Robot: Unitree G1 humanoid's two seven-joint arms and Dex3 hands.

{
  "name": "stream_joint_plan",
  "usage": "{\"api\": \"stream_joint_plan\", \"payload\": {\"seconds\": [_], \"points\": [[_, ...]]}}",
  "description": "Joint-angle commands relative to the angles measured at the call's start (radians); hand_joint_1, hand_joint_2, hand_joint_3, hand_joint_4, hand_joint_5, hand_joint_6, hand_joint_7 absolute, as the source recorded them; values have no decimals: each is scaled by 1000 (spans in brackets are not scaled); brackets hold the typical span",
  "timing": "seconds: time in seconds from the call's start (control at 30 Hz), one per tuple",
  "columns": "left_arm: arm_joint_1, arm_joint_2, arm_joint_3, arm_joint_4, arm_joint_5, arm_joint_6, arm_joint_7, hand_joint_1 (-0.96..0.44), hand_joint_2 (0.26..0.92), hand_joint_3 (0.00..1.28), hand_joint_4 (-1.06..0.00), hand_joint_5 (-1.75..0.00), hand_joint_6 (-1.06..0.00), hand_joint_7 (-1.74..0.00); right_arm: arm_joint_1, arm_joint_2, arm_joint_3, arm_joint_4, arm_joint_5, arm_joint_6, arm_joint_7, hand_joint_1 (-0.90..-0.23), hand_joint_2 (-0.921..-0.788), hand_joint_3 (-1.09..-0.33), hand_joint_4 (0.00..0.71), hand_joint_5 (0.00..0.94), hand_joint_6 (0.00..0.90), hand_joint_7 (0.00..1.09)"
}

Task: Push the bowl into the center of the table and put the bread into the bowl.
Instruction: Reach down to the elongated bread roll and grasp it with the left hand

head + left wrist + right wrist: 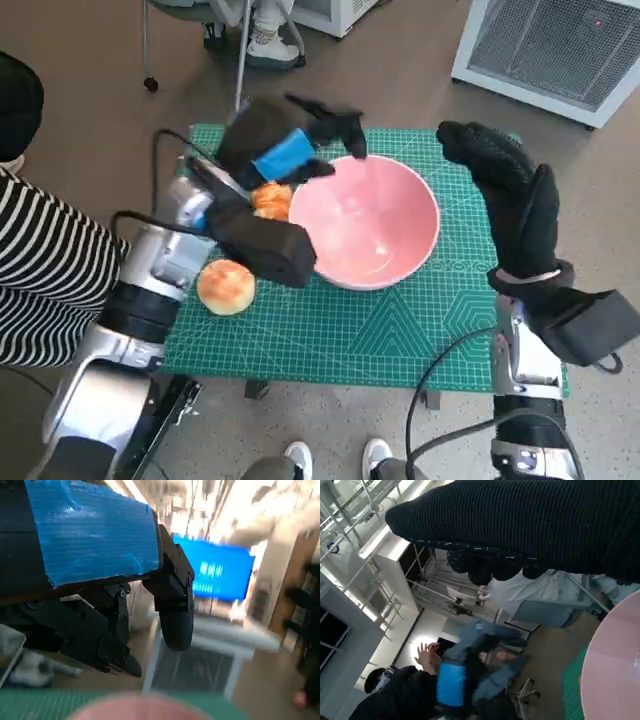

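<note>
Head view: a green mat [400, 330] covers the small table, and a pink bowl [375, 222] sits on it about midway across, nearer the far edge than the near one. The left hand [300, 150] hangs above the bowl's far left rim, blue tape up, black fingers spread out over the rim with nothing in them. One piece of bread [226, 286] lies on the mat near the left edge, left of the bowl and apart from it. A second, smaller piece of bread [271, 200] shows just beside the bowl's left rim, partly hidden under the left wrist; whether it touches the bowl cannot be told. The right hand [500, 175] in its black glove is raised over the right side of the table, just off the bowl's right rim, fingers extended and loose, holding nothing. A striped sleeve [45, 270] of a person sits at the left edge of the picture; shoes [335, 458] show near the table's near edge. Left wrist view: blurred; the taped back and the fingers [175, 615] hang free in the air, apart, over a strip of pink bowl rim [135, 707] and green mat. Right wrist view: the glove fills one side, part of the pink bowl [615, 670] lies at another, and the left hand's blue tape [451, 682] shows blurred across from it.
</note>
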Motion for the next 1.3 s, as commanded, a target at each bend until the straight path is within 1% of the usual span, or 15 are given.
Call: {"api": "stream_joint_plan", "payload": {"seconds": [0.03,0.27,0.47,0.63,0.83,1.0,1.3], "points": [[-56,-38,-32,97,15,-15,-22,0,920,52,-736,-1060,-611,-1225,35,4,-2,-10,7,15,-4,-789,-921,-764,188,4,61,526],[-96,-73,-66,217,21,-25,-50,-1,921,96,-681,-1106,-564,-1286,50,10,-2,-23,-2,15,-17,-791,-921,-760,193,5,66,527],[-124,-89,-88,299,29,-30,-53,-1,921,105,-678,-1135,-545,-1280,62,15,-1,-34,-14,15,-39,-792,-921,-758,195,6,67,526],[-131,-90,-93,330,38,-38,-46,0,921,107,-675,-1140,-545,-1279,72,19,4,-39,-28,11,-59,-792,-921,-758,195,5,68,526],[-129,-75,-91,326,42,-35,-37,0,921,107,-676,-1143,-544,-1276,77,20,6,-43,-40,10,-79,-798,-921,-757,197,6,68,525],[-125,-59,-75,308,27,-36,-50,0,921,106,-678,-1141,-544,-1276,81,24,7,-54,-45,17,-89,-805,-921,-756,198,5,69,525],[-85,36,21,160,-52,-36,-112,0,921,108,-671,-1134,-546,-1285,89,28,14,-49,-56,8,-97,-807,-921,-756,197,4,69,523]]}}
